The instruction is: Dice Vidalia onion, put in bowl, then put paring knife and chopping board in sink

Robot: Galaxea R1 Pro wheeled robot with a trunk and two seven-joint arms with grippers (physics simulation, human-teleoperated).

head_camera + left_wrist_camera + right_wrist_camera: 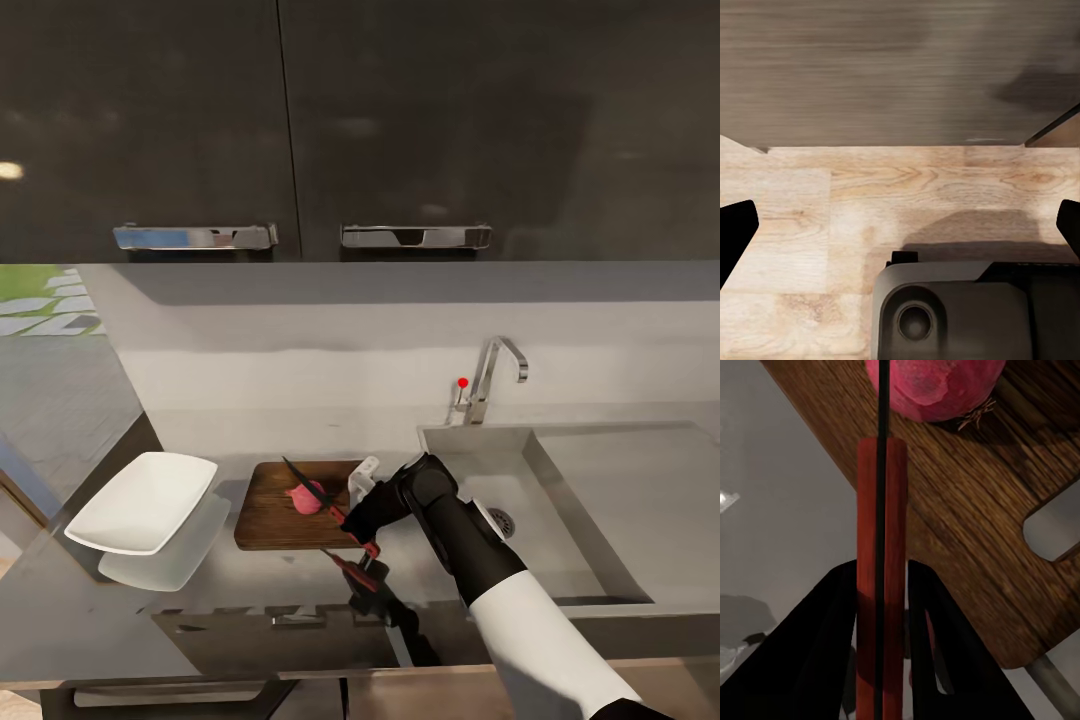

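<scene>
The right hand (362, 512) is reaching in from the sink side and clenching the paring knife (318, 498) by its red handle. In the right wrist view the 2 dark fingers (817, 652) are pressing against either side of that handle (880, 585), with the thin dark blade running forward and meeting the Vidalia onion (937, 386). From the head camera the blade is slanting up and away over the chopping board (275, 515), its edge lying across the pinkish onion (305, 498), which is sitting whole near the middle of the board.

The board is lying flat on the glossy grey tabletop (100, 620), between the bowl (140, 500) and the sink (560, 500). The white bowl is resting just beside the board's far-left side, apart from it. The chrome tap (490, 375) with its red knob is standing behind the sink basin.

The left hand (900, 225) is hanging released, its 2 dark fingertips (735, 225) spread wide over pale wooden floor (832, 217).
</scene>
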